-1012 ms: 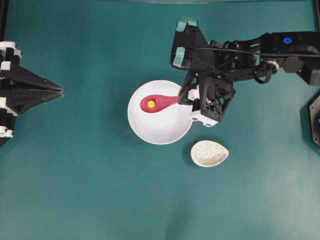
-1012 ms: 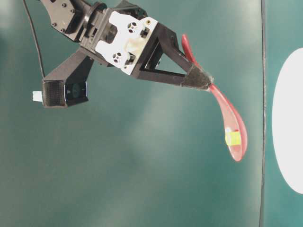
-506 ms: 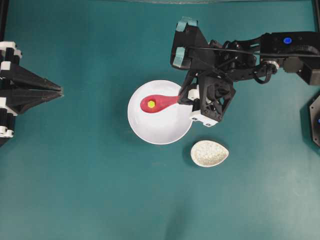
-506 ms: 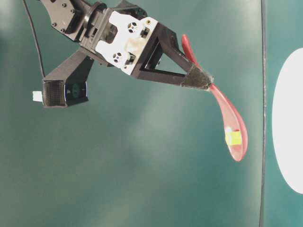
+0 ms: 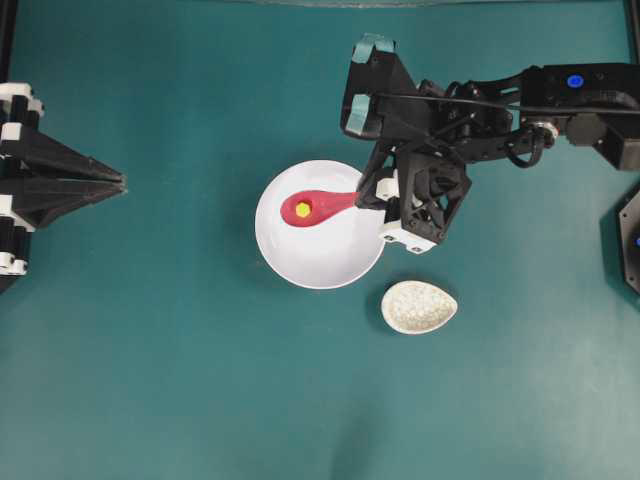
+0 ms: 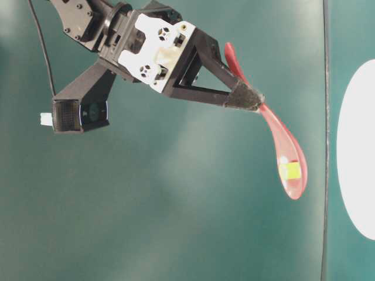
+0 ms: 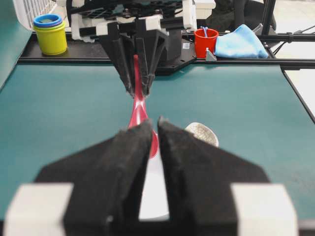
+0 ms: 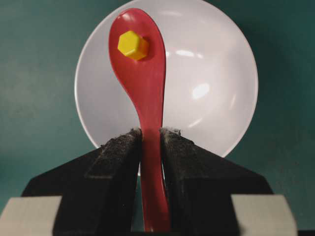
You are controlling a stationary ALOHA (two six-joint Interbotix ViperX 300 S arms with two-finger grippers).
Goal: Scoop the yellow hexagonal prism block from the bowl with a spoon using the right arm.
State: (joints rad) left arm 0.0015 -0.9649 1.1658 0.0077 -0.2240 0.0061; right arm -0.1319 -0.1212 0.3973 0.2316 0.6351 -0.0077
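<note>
Gripping spoon (image 8: 142, 93) handle | right pincer (image 8: 150, 147) closed | block (image 8: 133, 45) in scoop

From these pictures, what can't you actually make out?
- Bowl: table-level view, cut off by the right edge.
- Left tool: left wrist view, its fingers hide most of the bowl and the spoon's scoop.
- Spoon rest: left wrist view, partly hidden behind the same tool.
- Spoon handle end: right wrist view, out of sight below the right tool's pads.

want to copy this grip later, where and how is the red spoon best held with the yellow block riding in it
By the straight handle, as the right gripper does now: pads pinch its narrow sides from behind, opposite the scoop. That keeps the spoon with its scoop up, so the yellow block sits inside, above the bowl.
</note>
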